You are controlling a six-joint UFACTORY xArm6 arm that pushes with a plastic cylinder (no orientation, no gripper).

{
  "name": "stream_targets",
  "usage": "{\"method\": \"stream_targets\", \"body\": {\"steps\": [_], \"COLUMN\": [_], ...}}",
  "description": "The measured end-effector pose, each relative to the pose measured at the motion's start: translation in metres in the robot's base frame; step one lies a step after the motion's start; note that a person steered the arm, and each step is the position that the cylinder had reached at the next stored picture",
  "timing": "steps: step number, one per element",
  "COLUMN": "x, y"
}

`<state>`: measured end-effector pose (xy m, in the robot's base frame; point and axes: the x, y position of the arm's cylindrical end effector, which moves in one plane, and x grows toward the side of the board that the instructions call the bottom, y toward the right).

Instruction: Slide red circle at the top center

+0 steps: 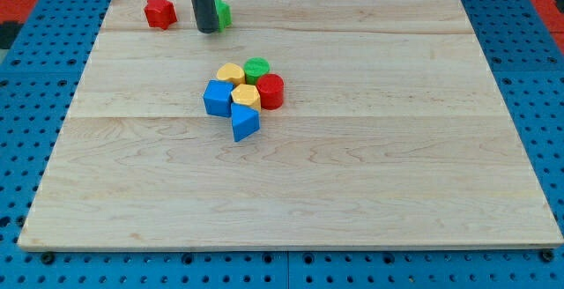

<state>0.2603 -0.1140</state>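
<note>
While parked near the board's (493, 148) top edge, left of centre: tip (208, 31), bare rod end, nothing to open or shut, just beside green block (222, 12) (shape partly hidden behind rod), apparently touching; red star (159, 11) near on the view's left. Red circle (270, 91): mid-board, right edge of cluster, touching green circle (257, 69) and yellow block (246, 95); second yellow block (231, 74), blue cube (217, 99), blue triangle (244, 123) alongside. Key relation: red circle below and right of tip, well apart; push toward top centre judged to need contact from circle's lower side
</note>
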Motion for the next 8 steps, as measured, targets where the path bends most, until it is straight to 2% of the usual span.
{"method": "stream_targets", "body": {"steps": [1, 2, 3, 4, 5, 6, 7, 8], "x": [0.001, 0.042, 0.108, 0.198, 0.191, 0.162, 0.162, 0.14], "y": [0.003, 0.054, 0.138, 0.157, 0.068, 0.076, 0.138, 0.156]}}
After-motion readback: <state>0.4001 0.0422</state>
